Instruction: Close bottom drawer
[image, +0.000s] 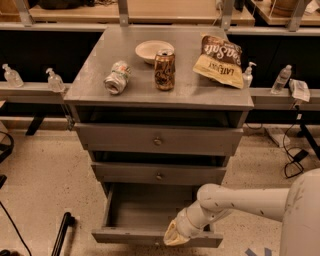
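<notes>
gripper — at front of bottom drawer

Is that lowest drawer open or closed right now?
Open. The bottom drawer stands far out of the cabinet, its grey inside showing. The end effector sits at its front edge.
</notes>
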